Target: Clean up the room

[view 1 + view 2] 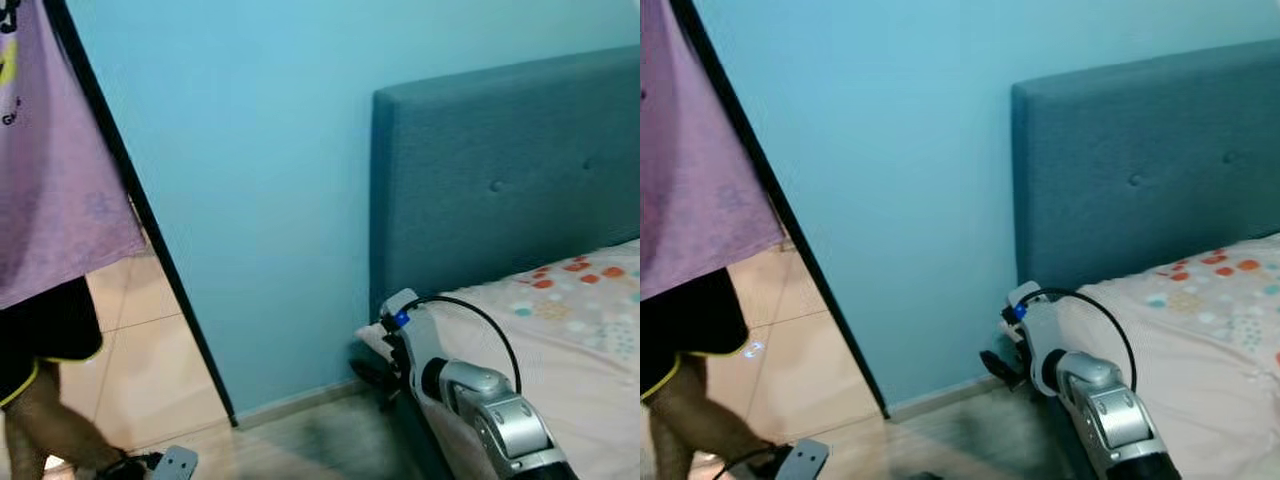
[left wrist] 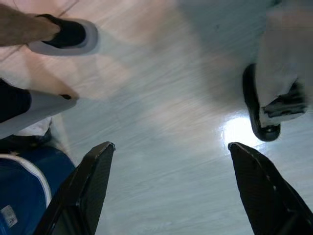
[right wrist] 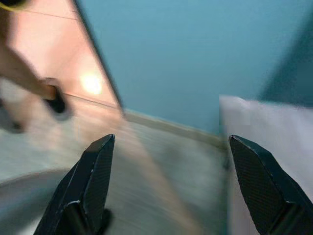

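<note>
Beside right gripper (image 3: 171,186), bed (image 1: 560,330), fingers apart

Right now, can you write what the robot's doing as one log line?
right gripper: open, holding nothing, near bed | left gripper: open over floor | person: at left, in doorway

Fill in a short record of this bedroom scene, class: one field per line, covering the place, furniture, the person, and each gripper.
Place: bedroom corner, blue wall
Bed: blue headboard, patterned sheet
Person: purple shirt, dark shorts, standing at the robot's left
Right gripper: open, empty, raised beside the bed's corner
Left gripper: open, empty, pointing at the floor
</note>
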Tool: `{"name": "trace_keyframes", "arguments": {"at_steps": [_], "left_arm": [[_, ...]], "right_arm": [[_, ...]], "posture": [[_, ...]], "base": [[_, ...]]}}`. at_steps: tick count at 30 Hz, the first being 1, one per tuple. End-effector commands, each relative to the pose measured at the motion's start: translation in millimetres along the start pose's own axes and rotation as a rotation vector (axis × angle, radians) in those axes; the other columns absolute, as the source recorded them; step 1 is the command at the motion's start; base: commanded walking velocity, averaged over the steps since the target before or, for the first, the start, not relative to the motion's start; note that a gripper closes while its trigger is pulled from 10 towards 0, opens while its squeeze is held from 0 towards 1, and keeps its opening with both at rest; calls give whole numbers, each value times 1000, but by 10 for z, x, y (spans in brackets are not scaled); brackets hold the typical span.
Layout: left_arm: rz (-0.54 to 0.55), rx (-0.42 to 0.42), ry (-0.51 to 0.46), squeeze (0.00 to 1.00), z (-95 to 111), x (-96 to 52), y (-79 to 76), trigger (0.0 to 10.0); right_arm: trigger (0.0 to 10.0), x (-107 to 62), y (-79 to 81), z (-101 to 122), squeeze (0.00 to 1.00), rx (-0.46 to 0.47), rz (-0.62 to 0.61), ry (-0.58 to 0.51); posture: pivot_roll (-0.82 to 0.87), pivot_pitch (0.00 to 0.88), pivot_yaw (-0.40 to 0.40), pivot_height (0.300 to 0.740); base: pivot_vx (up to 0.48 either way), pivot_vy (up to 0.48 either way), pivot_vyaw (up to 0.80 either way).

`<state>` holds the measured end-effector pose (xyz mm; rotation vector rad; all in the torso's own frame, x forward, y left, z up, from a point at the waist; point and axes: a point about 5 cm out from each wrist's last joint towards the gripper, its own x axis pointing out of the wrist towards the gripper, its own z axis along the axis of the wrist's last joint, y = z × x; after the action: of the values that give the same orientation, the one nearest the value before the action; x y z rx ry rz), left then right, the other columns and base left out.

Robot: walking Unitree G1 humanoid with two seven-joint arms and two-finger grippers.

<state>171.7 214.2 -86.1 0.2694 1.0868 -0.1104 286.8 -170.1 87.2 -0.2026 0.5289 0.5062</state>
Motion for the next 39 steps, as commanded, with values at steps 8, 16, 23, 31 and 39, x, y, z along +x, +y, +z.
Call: {"name": "trace_keyframes", "arguments": {"at_steps": [8, 16, 23, 31, 39], "left_arm": [[-8, 43, -6, 0, 35, 0, 19, 10000], [-15, 5, -60, 0, 122, 9, -32, 10000], [68, 3, -139, 0, 325, 6, 54, 10000], [279, 70, -215, 0, 604, -45, 326, 10000], [221, 24, -266, 0, 684, -35, 211, 10000]], "right_arm": [[10000, 66, -91, -103, 0, -26, -117, 89], [10000, 58, -14, -158, 0, -41, -47, 115], [10000, -75, 209, -304, 0, -82, 217, 206], [10000, -395, -268, -252, 0, -209, 149, 273], [10000, -253, -283, -74, 0, -293, 81, 277]], "posture": [[-49, 0, 111, 602], [-56, 0, 108, 562], [-53, 0, 101, 537], [-63, 0, 94, 522], [-63, 0, 86, 522]], "base": [[0, 0, 0], [0, 0, 0], [0, 0, 0], [0, 0, 0], [0, 0, 0]]}}
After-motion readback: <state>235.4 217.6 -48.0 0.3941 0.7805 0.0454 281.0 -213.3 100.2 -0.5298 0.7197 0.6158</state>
